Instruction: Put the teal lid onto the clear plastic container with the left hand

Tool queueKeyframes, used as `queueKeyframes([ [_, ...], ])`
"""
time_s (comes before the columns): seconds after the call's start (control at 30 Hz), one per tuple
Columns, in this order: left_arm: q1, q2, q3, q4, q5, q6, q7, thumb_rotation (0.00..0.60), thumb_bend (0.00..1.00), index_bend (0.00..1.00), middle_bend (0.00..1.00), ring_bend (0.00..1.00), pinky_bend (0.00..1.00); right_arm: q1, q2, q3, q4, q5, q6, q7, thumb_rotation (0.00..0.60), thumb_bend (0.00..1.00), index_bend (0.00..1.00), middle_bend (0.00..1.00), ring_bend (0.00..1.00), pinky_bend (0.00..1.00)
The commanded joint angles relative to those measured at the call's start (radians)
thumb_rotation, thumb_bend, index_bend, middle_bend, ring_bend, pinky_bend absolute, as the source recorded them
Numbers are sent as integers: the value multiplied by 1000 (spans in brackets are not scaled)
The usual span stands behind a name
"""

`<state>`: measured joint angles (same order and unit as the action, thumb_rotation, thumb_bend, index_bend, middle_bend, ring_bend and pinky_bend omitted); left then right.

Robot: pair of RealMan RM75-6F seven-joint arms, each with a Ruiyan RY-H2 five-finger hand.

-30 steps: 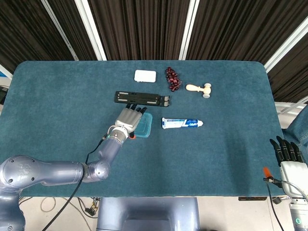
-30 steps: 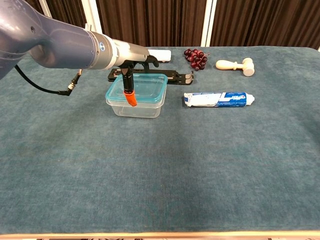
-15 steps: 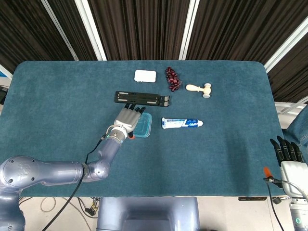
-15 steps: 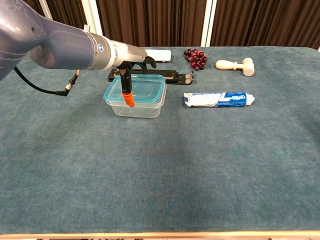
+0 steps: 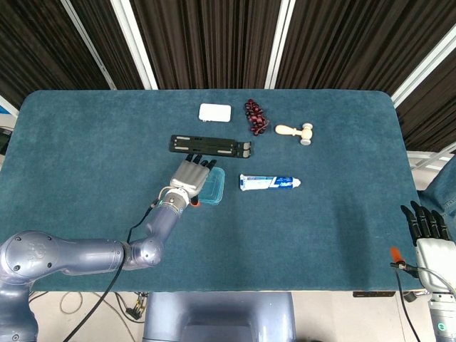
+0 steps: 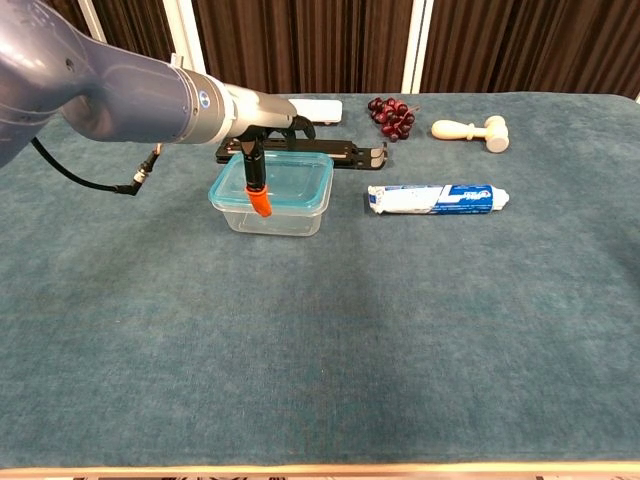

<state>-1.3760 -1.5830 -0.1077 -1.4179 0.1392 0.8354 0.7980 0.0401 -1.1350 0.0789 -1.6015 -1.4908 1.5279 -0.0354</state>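
Note:
The teal lid (image 5: 214, 187) (image 6: 298, 176) lies level on top of the clear plastic container (image 6: 284, 217), left of the table's middle. My left hand (image 5: 187, 177) (image 6: 262, 118) spans the lid's left part. Its fingers reach over the far edge, and the orange-tipped thumb (image 6: 259, 196) hangs down across the near edge and the container's wall, so it grips the lid. The container is mostly hidden under the lid and hand in the head view. My right hand (image 5: 427, 228) hangs off the table's near right corner, fingers straight and apart, holding nothing.
A black rack (image 5: 210, 145) (image 6: 335, 152) lies just behind the container. A toothpaste tube (image 5: 269, 182) (image 6: 440, 198) lies to its right. Further back are a white box (image 5: 215, 112), dark grapes (image 5: 255, 117) (image 6: 391, 115) and a wooden mallet (image 5: 296, 131) (image 6: 472, 130).
The lid sat skewed and raised over the container a second ago; it has since shifted and come down level onto the rim. The right hand has not moved.

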Motion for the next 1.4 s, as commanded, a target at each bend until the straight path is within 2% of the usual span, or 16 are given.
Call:
queueKeyframes([
  [0.03, 0, -3, 0, 3, -1, 1, 2, 600, 343, 32, 265, 0, 0, 0, 0, 0, 0, 0, 0, 0, 600, 362, 69, 0, 7, 0],
  [1.4, 24, -19, -5, 12, 24, 24, 17, 600, 343, 30, 264, 0, 0, 0, 3, 0, -7, 7, -8, -2, 600, 362, 69, 0, 7, 0],
])
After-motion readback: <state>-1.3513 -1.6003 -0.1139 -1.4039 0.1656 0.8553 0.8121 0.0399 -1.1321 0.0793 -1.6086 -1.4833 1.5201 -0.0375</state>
